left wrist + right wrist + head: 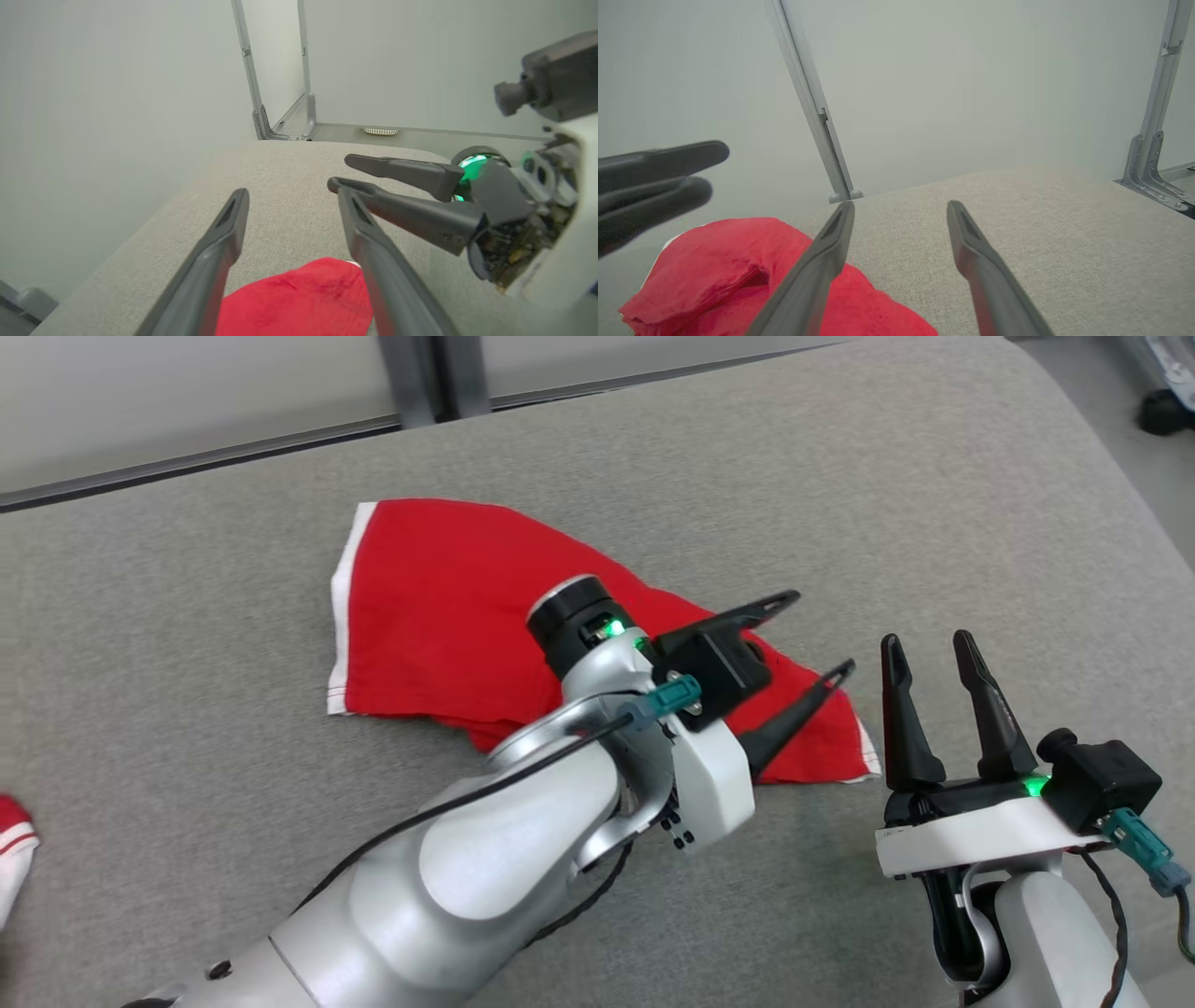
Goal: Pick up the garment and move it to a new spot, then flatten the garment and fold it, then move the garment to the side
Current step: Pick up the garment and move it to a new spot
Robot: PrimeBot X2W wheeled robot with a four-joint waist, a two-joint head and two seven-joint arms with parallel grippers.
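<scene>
While I scan the head view from its left edge, a scrap of red-and-white cloth point(14, 840) pokes in there, well apart from both tools. Next comes the garment point(439, 607), red with a white hem, lying rumpled on the grey cushion point(187, 728). Most of it spreads to the left of my left gripper point(822, 631), and its right corner runs beneath that gripper's fingers.

The left gripper reaches across toward the right with its jaws spread wide and nothing between them. Through its wrist camera, the left gripper point(292, 193) has the garment point(299, 298) low between the finger roots, while the tips stand past the cloth edge over bare cushion. I cannot tell whether the fingers brush the fabric.

Just to the right, my right gripper point(925, 639) points up the view, jaws parted and empty, with the garment's corner near its left side. From its wrist camera, the right gripper point(901, 205) has cushion and, low down, some red cloth between its fingers. The garment point(714, 266) is heaped at its lower left, and the left gripper point(714, 170) hangs blurred above that heap.
</scene>
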